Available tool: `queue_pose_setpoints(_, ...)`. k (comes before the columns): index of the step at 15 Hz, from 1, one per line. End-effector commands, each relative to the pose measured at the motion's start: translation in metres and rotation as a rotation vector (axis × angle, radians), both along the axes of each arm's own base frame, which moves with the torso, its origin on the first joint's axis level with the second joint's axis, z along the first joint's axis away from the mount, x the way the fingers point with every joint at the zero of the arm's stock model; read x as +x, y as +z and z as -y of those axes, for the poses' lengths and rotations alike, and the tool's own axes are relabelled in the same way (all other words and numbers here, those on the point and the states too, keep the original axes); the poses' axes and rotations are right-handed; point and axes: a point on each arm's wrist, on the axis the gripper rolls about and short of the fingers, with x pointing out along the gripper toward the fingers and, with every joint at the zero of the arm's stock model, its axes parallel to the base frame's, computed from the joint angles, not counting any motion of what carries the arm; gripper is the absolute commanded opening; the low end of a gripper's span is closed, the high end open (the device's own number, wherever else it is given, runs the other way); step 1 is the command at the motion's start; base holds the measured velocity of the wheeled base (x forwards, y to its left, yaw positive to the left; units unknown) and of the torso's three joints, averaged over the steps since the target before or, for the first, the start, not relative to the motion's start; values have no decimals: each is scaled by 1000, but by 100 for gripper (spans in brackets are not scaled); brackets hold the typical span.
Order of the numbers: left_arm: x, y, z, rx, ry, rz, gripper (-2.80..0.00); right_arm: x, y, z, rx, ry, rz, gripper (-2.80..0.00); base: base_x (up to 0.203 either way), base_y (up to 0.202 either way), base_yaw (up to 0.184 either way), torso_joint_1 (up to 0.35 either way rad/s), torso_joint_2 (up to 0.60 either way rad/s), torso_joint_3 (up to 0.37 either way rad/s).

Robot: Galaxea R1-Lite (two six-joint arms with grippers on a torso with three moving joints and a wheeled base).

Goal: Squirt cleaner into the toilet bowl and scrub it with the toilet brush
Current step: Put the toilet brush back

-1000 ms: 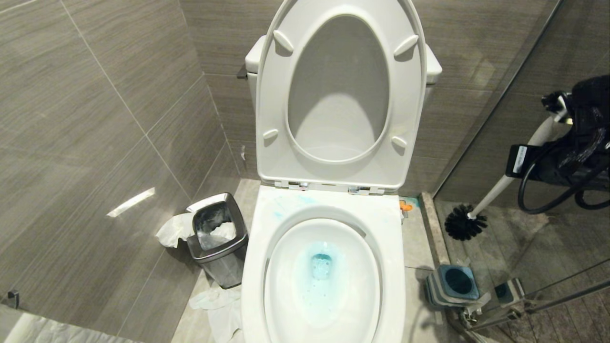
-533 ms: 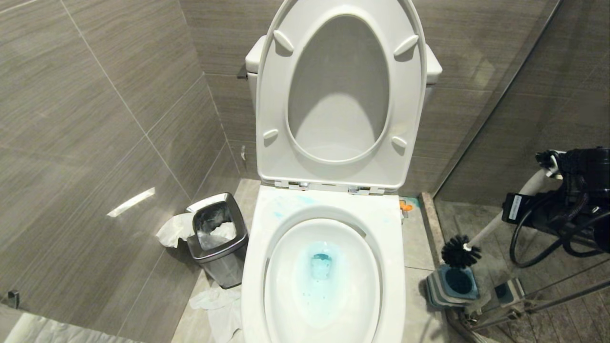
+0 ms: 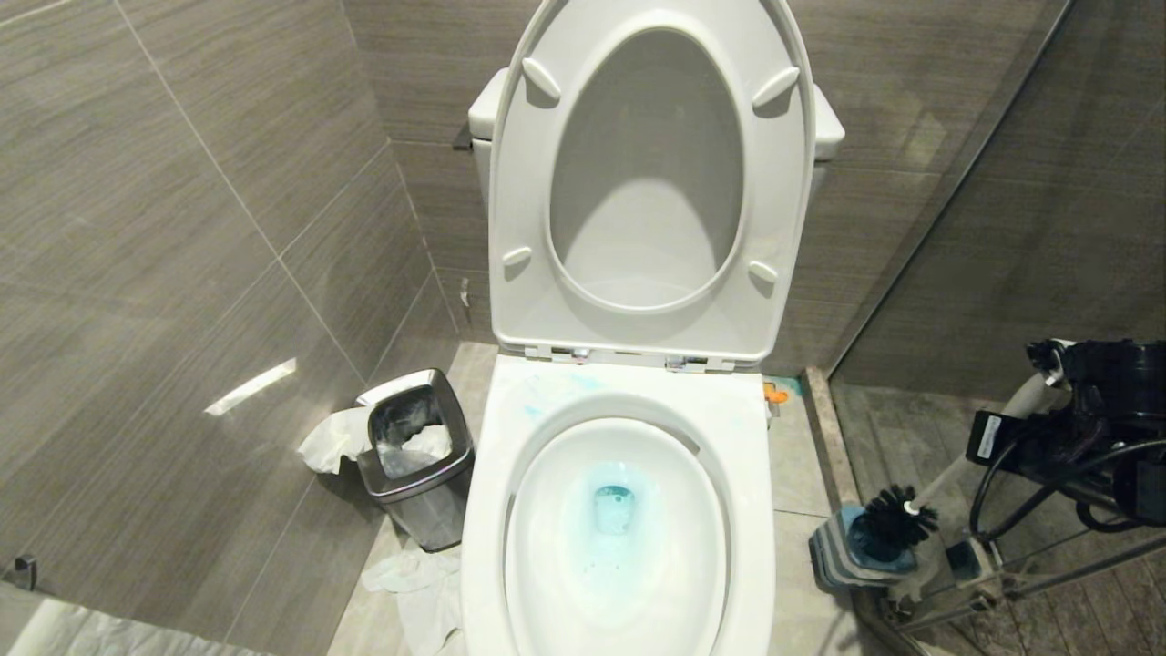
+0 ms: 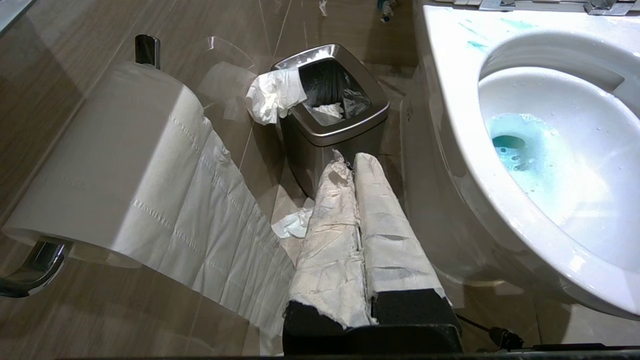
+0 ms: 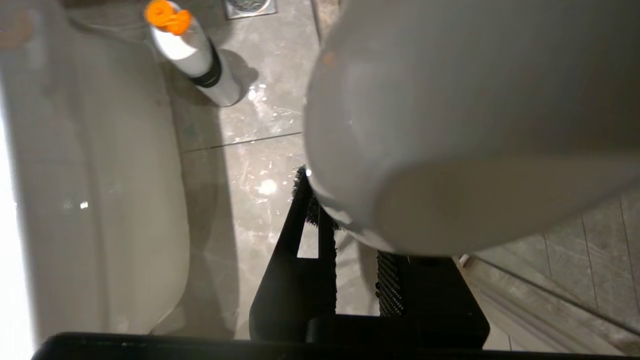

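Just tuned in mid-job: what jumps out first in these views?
The open toilet bowl fills the centre, blue cleaner pooled at its bottom and the seat propped up. To its right, the right gripper holds the toilet brush, bristles at the blue-and-grey holder on the floor.

A: Head view: high, facing forward and down on the toilet bowl (image 3: pixel 618 538); steel bin (image 3: pixel 414 456) at its left.
B: Left wrist view: above the bowl, beside the paper roll; shares bowl (image 4: pixel 550 150) and bin (image 4: pixel 332 112); right wrist view looks down, hard against the brush handle (image 5: pixel 450 125).
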Motion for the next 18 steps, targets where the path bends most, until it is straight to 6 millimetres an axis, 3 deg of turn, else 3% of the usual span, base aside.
queue_pose_setpoints(1, 0, 0, 0, 0, 1, -1, -280, 9, -20, 4, -4, -6, -48, -280, 0, 0, 0, 0, 0, 0)
queue_pose_setpoints(10, 0, 0, 0, 0, 1, -1, -280, 32, -68, 22, -19, -40, -83, -280, 0, 0, 0, 0, 0, 0)
queue_pose_setpoints(18, 0, 0, 0, 0, 1, -1, -280, 46, -99, 24, -10, -15, -75, -280, 0, 0, 0, 0, 0, 0)
